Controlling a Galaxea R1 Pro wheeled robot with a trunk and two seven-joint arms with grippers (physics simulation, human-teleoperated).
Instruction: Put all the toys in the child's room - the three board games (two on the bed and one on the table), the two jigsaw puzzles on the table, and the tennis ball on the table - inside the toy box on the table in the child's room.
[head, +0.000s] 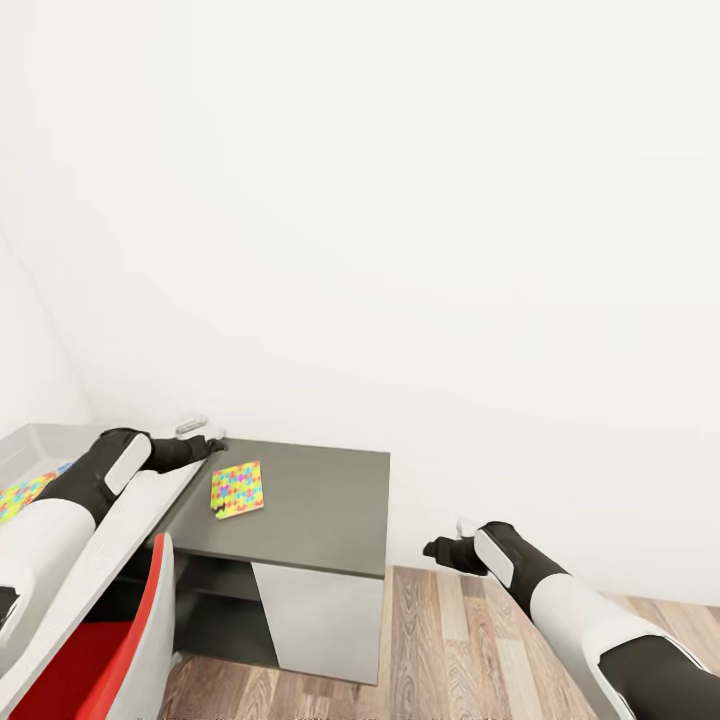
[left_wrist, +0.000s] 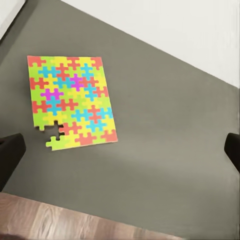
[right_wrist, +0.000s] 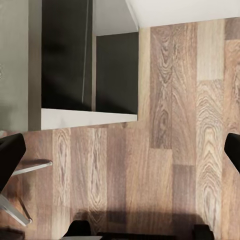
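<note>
While your head camera looks down along a bare white wall (head: 420, 250), the far left edge catches a slice of a second jigsaw puzzle (head: 22, 492), cut off by your left arm, lying in what may be a light grey tray; too little shows to be sure. Next comes your left tool (head: 212, 441), stretched over the back corner of the dark grey worktop (head: 320, 500); in the left wrist view its two fingertips (left_wrist: 11, 152) sit at opposite edges, spread wide with nothing between them. Just beyond it lies a jigsaw puzzle (left_wrist: 70, 102), flat on the worktop near its left edge, with one corner piece pulled slightly loose. A red and grey chair (head: 110, 640) crowds the lower left, only partly seen. Further right, the wood-plank floor (head: 450, 640) runs under your right tool (head: 447, 549), which hangs over it well apart from the worktop, fingers spread wide and empty.
</note>
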